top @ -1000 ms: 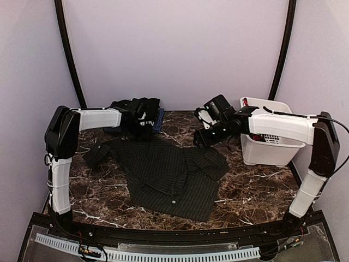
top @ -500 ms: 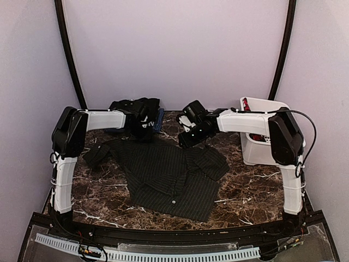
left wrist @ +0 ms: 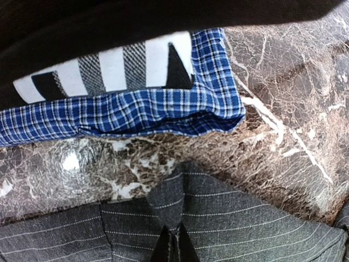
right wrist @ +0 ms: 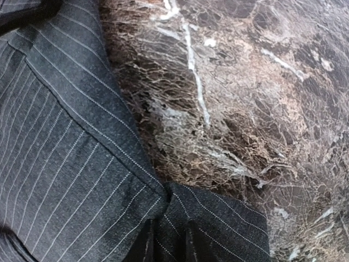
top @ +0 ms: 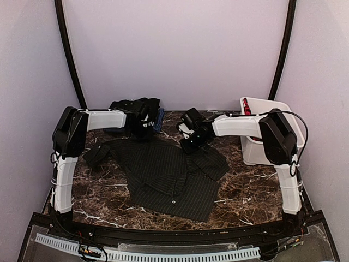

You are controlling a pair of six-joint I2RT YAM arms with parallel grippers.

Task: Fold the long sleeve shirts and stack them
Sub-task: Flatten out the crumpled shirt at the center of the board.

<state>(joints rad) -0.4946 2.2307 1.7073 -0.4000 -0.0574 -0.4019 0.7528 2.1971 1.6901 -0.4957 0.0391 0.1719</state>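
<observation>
The black pinstriped long sleeve shirt (top: 163, 174) lies spread on the marble table. My left gripper (top: 143, 132) is at its far left edge. In the left wrist view the left gripper (left wrist: 173, 248) is shut on a raised pinch of the striped cloth (left wrist: 245, 224). My right gripper (top: 191, 144) is at the shirt's far right edge. Seen from the right wrist, the right gripper (right wrist: 166, 245) has a fold of striped cloth (right wrist: 65, 164) bunched between its fingers. Behind the left gripper a black shirt (top: 131, 106) with white lettering lies on a blue one (left wrist: 136, 109).
A white plastic basket (top: 272, 147) stands at the back right, with something red at its far rim. Bare marble (right wrist: 245, 82) lies beyond the right gripper. Both forearms reach across the back of the table. A dark sleeve (top: 97, 154) trails off to the left.
My right arm moved a little left and down to the shirt's far edge. The left gripper closed and now pinches the pinstriped cloth; the right is still closing on it. The left arm barely moved.
</observation>
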